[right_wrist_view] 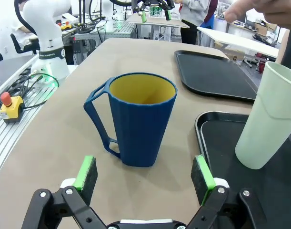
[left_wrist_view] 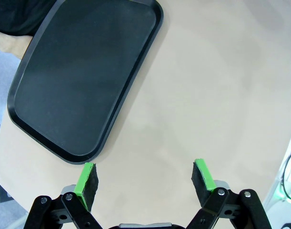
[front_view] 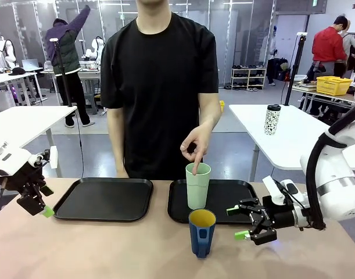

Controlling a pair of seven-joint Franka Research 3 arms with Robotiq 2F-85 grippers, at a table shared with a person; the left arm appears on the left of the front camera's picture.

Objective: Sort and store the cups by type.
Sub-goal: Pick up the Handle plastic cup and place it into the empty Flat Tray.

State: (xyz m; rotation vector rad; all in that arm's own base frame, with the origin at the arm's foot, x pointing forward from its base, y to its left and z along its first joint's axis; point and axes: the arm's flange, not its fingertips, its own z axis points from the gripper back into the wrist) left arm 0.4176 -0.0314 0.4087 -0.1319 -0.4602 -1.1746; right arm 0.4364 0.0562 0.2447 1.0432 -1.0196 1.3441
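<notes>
The tall mint-green cup (front_view: pixel 197 186) stands upright on the right black tray (front_view: pixel 235 195), and the person's hand (front_view: pixel 196 145) points a finger above its rim. The dark blue mug (front_view: pixel 201 232), yellow inside, stands on the table just in front of that tray. My right gripper (front_view: pixel 236 222) is open, low over the table to the right of the mug, facing it. The right wrist view has the mug (right_wrist_view: pixel 140 119) close ahead of the open right gripper (right_wrist_view: pixel 145 176), handle to the picture's left, with the mint cup (right_wrist_view: pixel 271 114) on the tray (right_wrist_view: pixel 216 138). My left gripper (front_view: pixel 47 201) hangs open at the table's left end.
A second black tray (front_view: pixel 104 199) lies bare at the left. The left wrist view has it (left_wrist_view: pixel 83 71) beyond my open left gripper (left_wrist_view: pixel 145 179), over bare table. A speckled travel tumbler (front_view: pixel 272 119) stands on a white table behind. The person stands at the far edge.
</notes>
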